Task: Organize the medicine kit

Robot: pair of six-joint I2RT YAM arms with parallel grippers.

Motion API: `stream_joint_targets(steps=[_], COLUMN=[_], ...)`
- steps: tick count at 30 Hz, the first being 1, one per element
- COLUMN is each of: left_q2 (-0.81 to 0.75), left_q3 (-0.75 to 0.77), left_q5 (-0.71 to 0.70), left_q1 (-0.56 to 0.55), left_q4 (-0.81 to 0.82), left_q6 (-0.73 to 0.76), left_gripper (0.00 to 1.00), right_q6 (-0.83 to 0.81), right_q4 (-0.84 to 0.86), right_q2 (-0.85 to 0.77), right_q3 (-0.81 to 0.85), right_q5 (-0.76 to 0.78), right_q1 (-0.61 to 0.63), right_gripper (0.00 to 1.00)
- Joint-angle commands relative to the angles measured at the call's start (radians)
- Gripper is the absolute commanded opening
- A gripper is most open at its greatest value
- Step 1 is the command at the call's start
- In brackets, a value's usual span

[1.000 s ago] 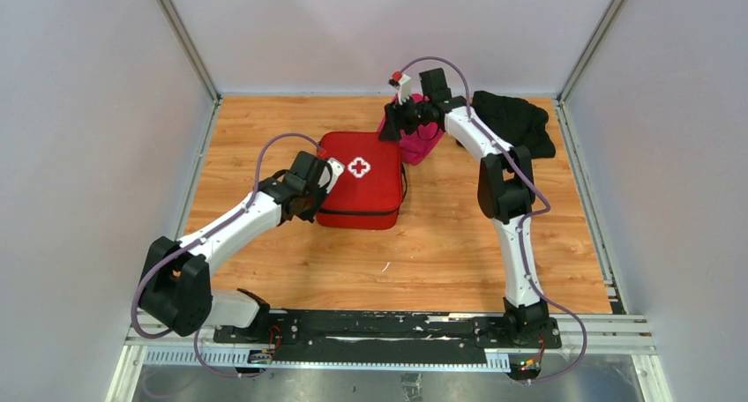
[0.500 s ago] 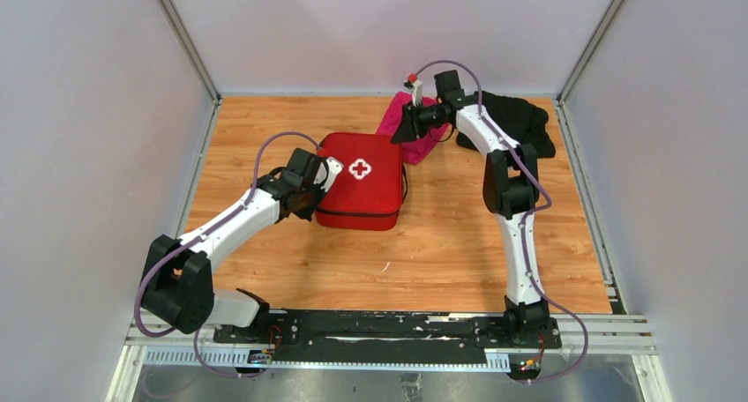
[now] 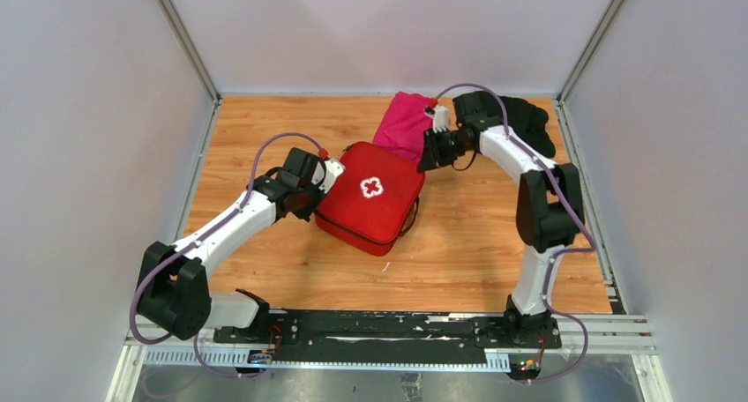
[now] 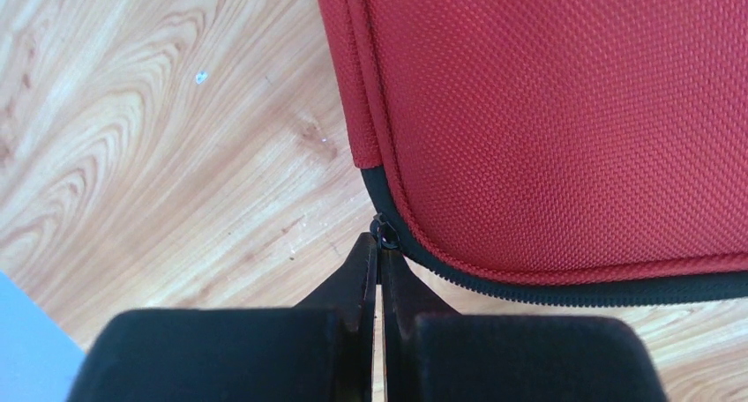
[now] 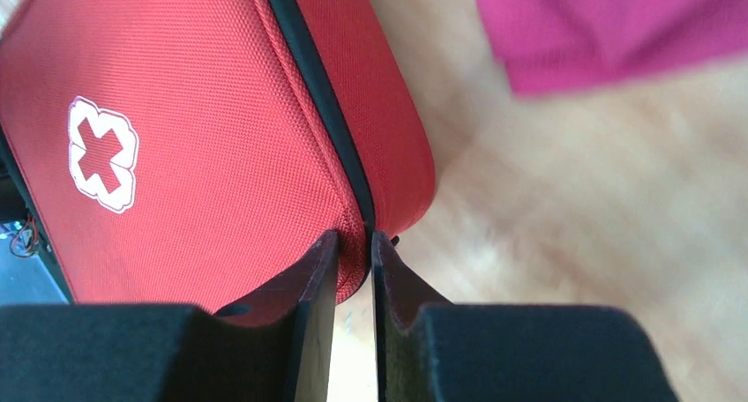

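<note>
The medicine kit (image 3: 375,210), a red zip case with a white cross (image 3: 371,187), lies closed and turned diagonally at mid-table. My left gripper (image 3: 312,199) is at its left corner. In the left wrist view the left gripper (image 4: 380,240) is shut on the black zipper pull (image 4: 382,227) at the edge of the kit (image 4: 564,111). My right gripper (image 3: 427,161) is at the kit's far right corner. In the right wrist view the right gripper (image 5: 353,241) pinches the rim of the kit (image 5: 194,137) at that corner.
A folded pink cloth (image 3: 401,124) lies just behind the kit and shows in the right wrist view (image 5: 609,23). A black cloth (image 3: 529,120) lies in the back right corner. Grey walls close in the wooden table (image 3: 459,252) on three sides.
My right gripper moved right and nearer, together with the kit's far right corner. The kit turned from square to diagonal and shifted slightly right. The left gripper stayed at the kit's left edge.
</note>
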Motion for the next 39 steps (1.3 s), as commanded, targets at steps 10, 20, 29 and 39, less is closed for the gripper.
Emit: stream_joint_targets(steps=[10,20,29,39], left_q2=[-0.059,-0.101,-0.118,-0.098], left_q3=[0.004,-0.033,-0.069,-0.061], left_q5=[0.218,0.225,0.237,0.256], left_q1=[0.000,0.000,0.000,0.000], left_q4=[0.039,0.054,0.083,0.085], left_q6=[0.194,0.216,0.228,0.233], left_gripper=[0.00,0.00,0.00,0.00], right_q6=[0.168,-0.030,-0.136,-0.161], right_q4=[0.003,0.046,-0.053,-0.132], right_q2=[-0.557,-0.499,-0.123,0.091], right_q3=[-0.540,-0.350,-0.008,0.181], right_q5=[0.346,0.378,0.226,0.005], right_q1=[0.107,0.224,0.176,0.123], right_gripper=[0.50,0.60,0.62,0.61])
